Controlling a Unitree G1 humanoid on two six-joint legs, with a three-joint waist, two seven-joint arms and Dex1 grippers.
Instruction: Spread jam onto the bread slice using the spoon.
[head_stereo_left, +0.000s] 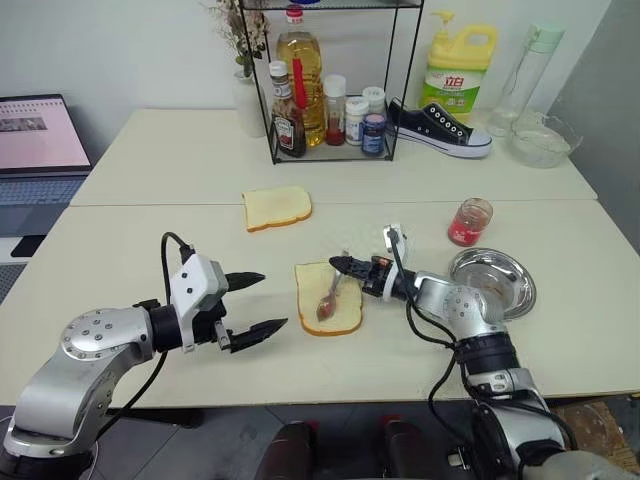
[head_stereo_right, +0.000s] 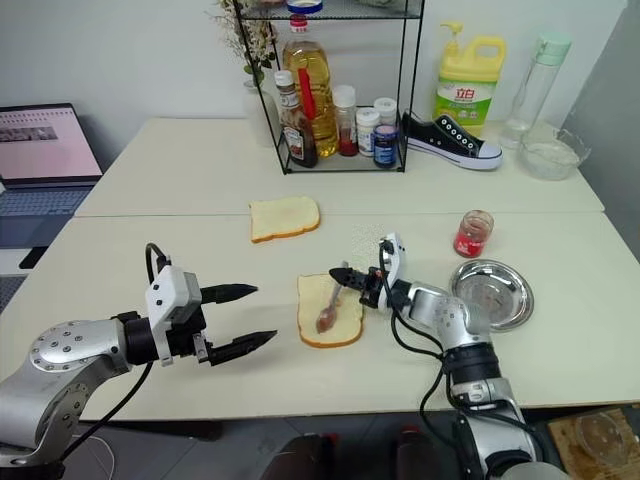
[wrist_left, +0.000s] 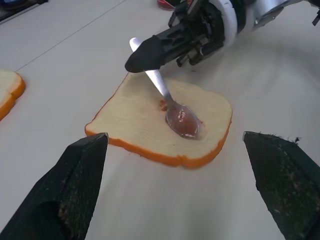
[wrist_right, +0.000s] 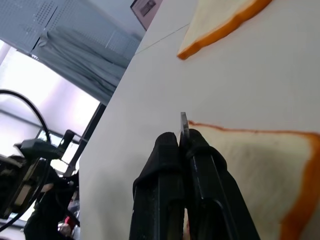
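A bread slice (head_stereo_left: 340, 313) lies flat near the table's front, a little right of centre. The silver spoon (wrist_left: 170, 102) rests its bowl, coated with red jam, on the slice's middle. My right gripper (head_stereo_left: 341, 265) is shut on the spoon's handle, just above the slice's far edge. The jam jar (head_stereo_left: 470, 221), clear glass with red paste, stands to the right beyond the slice. My left gripper (head_stereo_left: 258, 303) hovers open to the left of the slice, its black fingers (wrist_left: 75, 190) spread wide and holding nothing.
A second bread slice (head_stereo_left: 276, 207) lies farther back. A round metal plate (head_stereo_left: 508, 283) sits at the right by my right arm. A wire rack (head_stereo_left: 330, 100) with bottles, a yellow detergent bottle (head_stereo_left: 458, 70), a shoe (head_stereo_left: 438, 128), a glass bowl (head_stereo_left: 543, 140) and a laptop (head_stereo_left: 38, 140) line the back.
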